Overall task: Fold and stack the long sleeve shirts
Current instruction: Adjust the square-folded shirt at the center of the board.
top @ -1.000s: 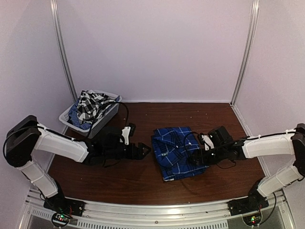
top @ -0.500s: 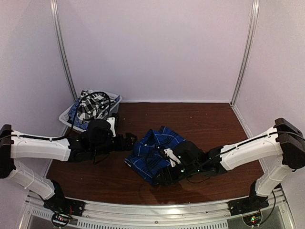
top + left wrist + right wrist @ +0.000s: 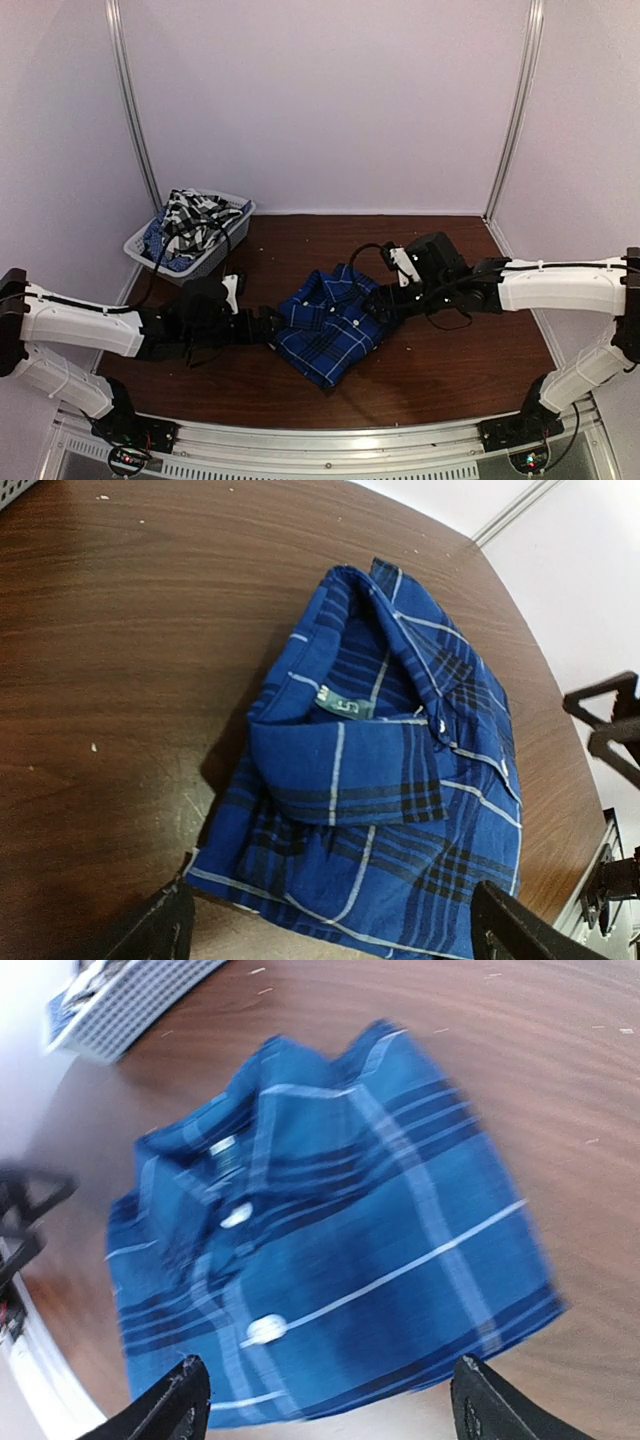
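Top external view shows the blue shirt [image 3: 330, 330] folded into a compact packet in the middle of the table [image 3: 440, 370], set at a slant with its collar toward the back. The left gripper [image 3: 270, 322] sits low, just beside the shirt's left edge. The right gripper [image 3: 383, 303] is at the shirt's far right edge. Both arms reach inward from their sides. At the back left corner stands the basket [image 3: 222, 248], well apart from the blue shirt. The checked shirt [image 3: 190, 220] lies crumpled in it, with some blue cloth beside it.

Left wrist view looks along the table at the blue shirt [image 3: 380, 780]. The left gripper [image 3: 333, 915] is spread wide, and its fingers [image 3: 165, 930] show at the two lower corners with nothing clamped between them. The shirt's near edge lies on the wood just ahead of the tips. The collar [image 3: 345, 770] is turned over and a small label [image 3: 343, 708] shows inside the neck.

Right wrist view is blurred. The blue shirt [image 3: 330, 1250] fills most of it, with two white buttons [image 3: 265, 1330] visible on the placket. The right gripper [image 3: 325, 1390] also stands wide apart, its fingers [image 3: 185, 1400] dark at the bottom corners, holding nothing. The basket [image 3: 130, 1005] appears at the upper left corner.
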